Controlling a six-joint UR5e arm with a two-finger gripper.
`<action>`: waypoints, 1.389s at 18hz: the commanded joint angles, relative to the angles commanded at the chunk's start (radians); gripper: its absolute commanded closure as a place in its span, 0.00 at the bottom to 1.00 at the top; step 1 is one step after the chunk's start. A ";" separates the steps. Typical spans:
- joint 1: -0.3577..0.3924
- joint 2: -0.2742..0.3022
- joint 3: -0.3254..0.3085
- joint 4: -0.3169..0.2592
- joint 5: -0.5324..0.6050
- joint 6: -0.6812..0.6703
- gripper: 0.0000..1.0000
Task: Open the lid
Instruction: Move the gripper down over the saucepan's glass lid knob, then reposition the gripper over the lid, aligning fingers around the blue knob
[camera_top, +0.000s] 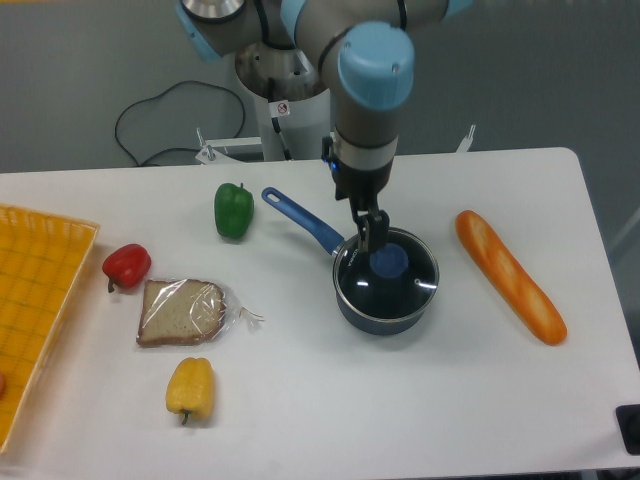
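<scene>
One blue knob (389, 262) offers the only hold; the glass lid (386, 268) is judged rigid, slippery, breakable. Whether the gripper (375, 240) is spread cannot be told.

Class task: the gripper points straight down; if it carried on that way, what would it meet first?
Most likely the blue centre knob of the round clear glass lid on the dark blue saucepan. The gripper hangs just above the knob's rear-left edge, though one camera view leaves depth uncertain.
</scene>
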 joint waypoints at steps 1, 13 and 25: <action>0.000 -0.003 0.003 0.005 0.002 -0.025 0.00; 0.089 -0.041 0.026 0.066 0.009 -0.219 0.00; 0.084 -0.114 0.018 0.166 0.006 -0.385 0.00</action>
